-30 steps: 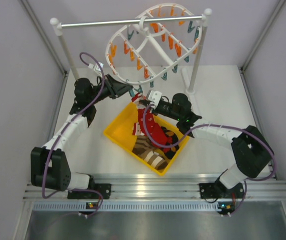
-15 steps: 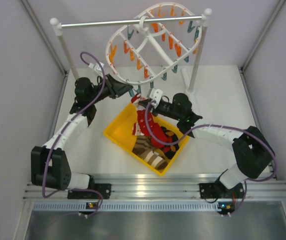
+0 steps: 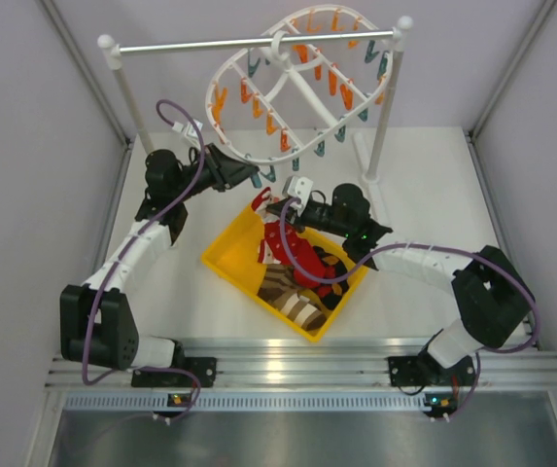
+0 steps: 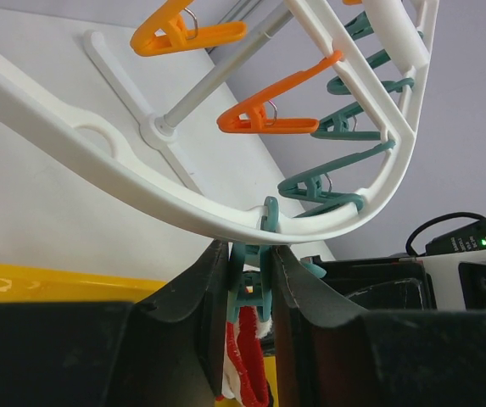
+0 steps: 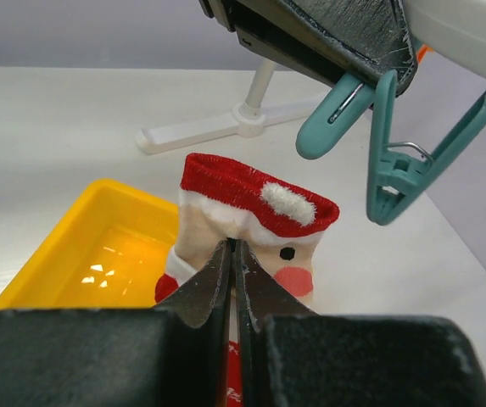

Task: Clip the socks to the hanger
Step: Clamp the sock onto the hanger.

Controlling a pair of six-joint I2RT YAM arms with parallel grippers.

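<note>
My left gripper [image 4: 244, 254] is clamped on a teal clip [image 4: 247, 292] at the low rim of the hanger [image 4: 98, 165]. My right gripper [image 5: 231, 254] pinches a Santa sock [image 5: 259, 199] tight, its cuff just below that clip. Nothing looks clipped yet, so I judge the whole pair is left to do.

Counting two hands: left hand [image 3: 255, 179], right hand [image 3: 276, 205]. Seeing one round hanger [image 3: 305, 94], one rail stand [image 3: 210, 44], one yellow bin [image 3: 222, 255]. Spotting one red sock [image 3: 278, 236] and one striped sock [image 3: 293, 300] for sure. Finding one teal clip [image 4: 248, 275] pinched in the left hand; losing count of the other clips [image 3: 268, 125], being too many.
</note>
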